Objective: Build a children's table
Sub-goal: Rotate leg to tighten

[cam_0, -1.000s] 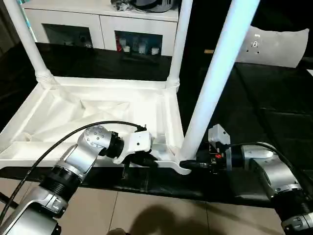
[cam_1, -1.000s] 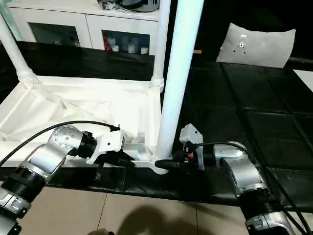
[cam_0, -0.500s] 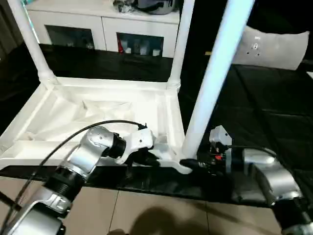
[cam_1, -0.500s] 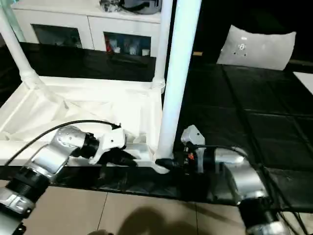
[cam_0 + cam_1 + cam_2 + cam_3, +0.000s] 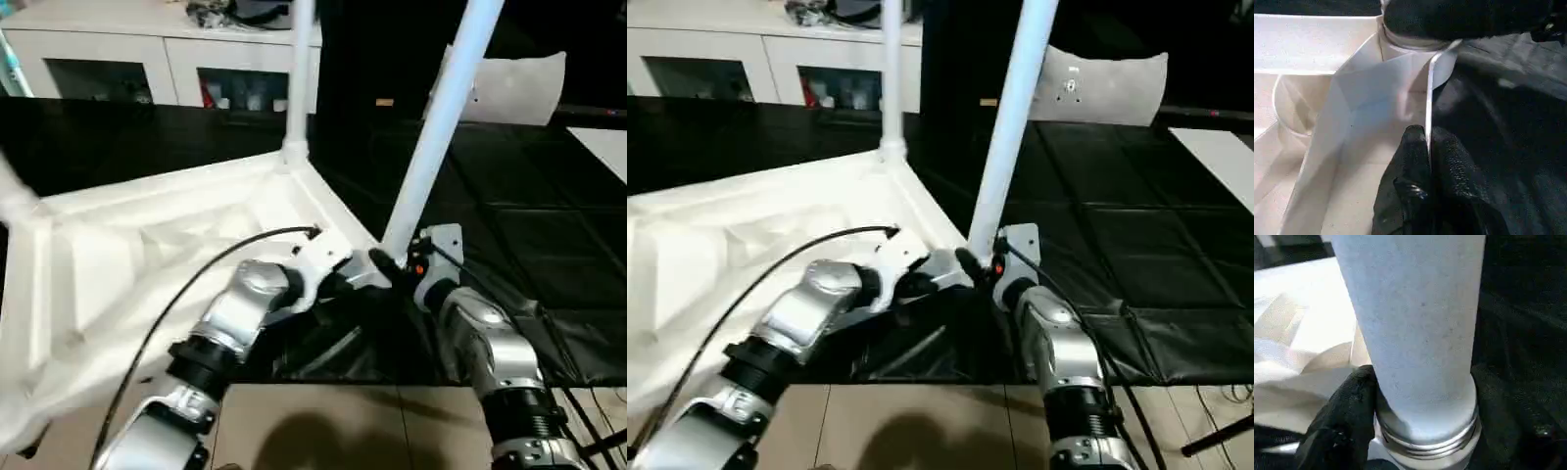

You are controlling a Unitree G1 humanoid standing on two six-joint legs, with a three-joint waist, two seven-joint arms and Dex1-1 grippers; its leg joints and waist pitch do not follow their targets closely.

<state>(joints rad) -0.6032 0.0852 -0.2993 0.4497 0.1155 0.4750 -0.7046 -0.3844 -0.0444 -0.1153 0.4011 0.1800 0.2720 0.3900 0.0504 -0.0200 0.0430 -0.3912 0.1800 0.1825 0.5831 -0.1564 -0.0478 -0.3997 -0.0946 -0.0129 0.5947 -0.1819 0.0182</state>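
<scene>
1. The children's table (image 5: 147, 245) lies upside down on the black bench (image 5: 549, 245), its ribbed underside facing up.
2. One white leg (image 5: 441, 108) stands in the table's corner socket nearest the robot's right arm and leans away toward the white board (image 5: 514, 88) at the back of the bench.
3. A second leg (image 5: 299, 69) stands upright in the far corner socket of the same table, in front of the white cabinet (image 5: 147, 59).
4. The right gripper (image 5: 1420, 431) sits at the foot of the leaning leg; its black fingers (image 5: 1347, 416) are clamped on either side of the leg just above the ribbed collar where the leg meets the socket.
5. The left gripper (image 5: 1428, 161) is at the table's thin white rim, just beside that same corner socket; its fingers (image 5: 1413, 171) are pinched tight together with the rim's edge caught between them.
6. A black cable (image 5: 196, 284) arcs over the table's underside to the left wrist.
7. Pale floor (image 5: 343, 431) lies below the bench's near edge, between the two silver forearms.
</scene>
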